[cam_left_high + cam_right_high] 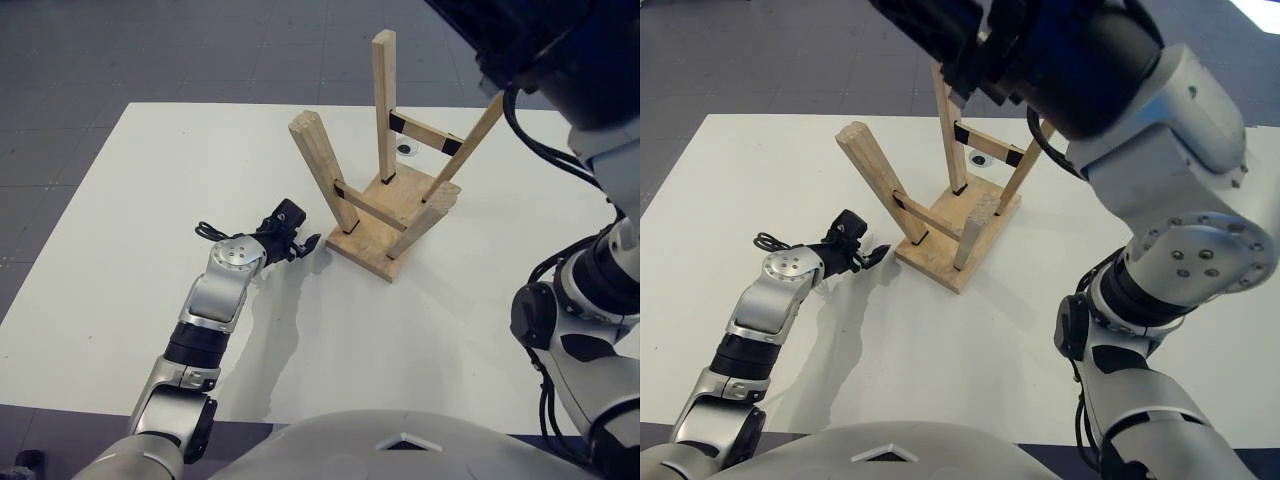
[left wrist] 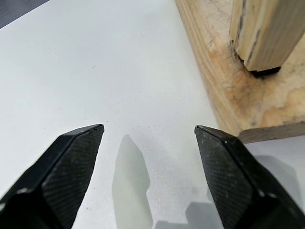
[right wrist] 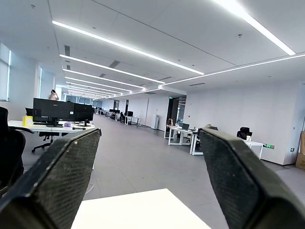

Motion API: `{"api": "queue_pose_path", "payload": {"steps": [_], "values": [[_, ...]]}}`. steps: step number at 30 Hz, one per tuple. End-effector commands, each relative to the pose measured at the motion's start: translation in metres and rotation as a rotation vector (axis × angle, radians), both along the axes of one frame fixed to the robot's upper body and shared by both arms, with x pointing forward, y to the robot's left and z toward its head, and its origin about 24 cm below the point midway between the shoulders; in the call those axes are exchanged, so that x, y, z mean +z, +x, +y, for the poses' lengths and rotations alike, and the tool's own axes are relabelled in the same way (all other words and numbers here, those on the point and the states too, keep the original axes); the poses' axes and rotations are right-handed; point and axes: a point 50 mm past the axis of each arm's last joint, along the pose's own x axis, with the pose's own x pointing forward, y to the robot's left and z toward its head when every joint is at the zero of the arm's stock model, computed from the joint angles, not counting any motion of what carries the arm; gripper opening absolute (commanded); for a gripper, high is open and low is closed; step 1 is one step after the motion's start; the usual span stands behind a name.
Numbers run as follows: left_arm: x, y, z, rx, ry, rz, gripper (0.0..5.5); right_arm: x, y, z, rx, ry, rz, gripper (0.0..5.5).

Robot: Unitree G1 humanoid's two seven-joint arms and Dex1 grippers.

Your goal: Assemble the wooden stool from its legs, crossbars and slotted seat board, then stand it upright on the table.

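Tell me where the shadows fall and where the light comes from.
Right wrist view: bright ceiling light strips overhead. Left wrist view: soft shadows on the table between the open left gripper's fingers and under the seat board's edge. Left eye view: even, soft light on the stool.

White rectangular bench (image 1: 150, 220), seen from above, standing on a grey tiled floor (image 1: 100, 50). A pale wooden stool (image 1: 395, 195) rests upside down near the middle of the bench top. Its rectangular seat board (image 1: 372, 252) lies on the surface, set at an angle to the bench edges. The square-section legs (image 1: 318, 160) point upward and splay outward, joined by crossbars (image 1: 360, 205) with black ends. A small dark round mark (image 1: 405, 148) sits on the bench just behind the stool.
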Motion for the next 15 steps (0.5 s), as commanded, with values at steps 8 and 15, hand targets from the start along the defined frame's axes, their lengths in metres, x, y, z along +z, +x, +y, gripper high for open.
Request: {"api": "queue_pose_path", "payload": {"steps": [8,15], "values": [[-0.001,0.0,0.001,-0.003,0.014,0.005,3.54,-0.132,0.023,-0.006,-0.036,-0.338,0.399,3.75],[-0.005,-0.005,0.001,-0.006,0.01,0.022,3.54,-0.01,0.01,-0.007,-0.019,0.073,0.105,3.75]]}}
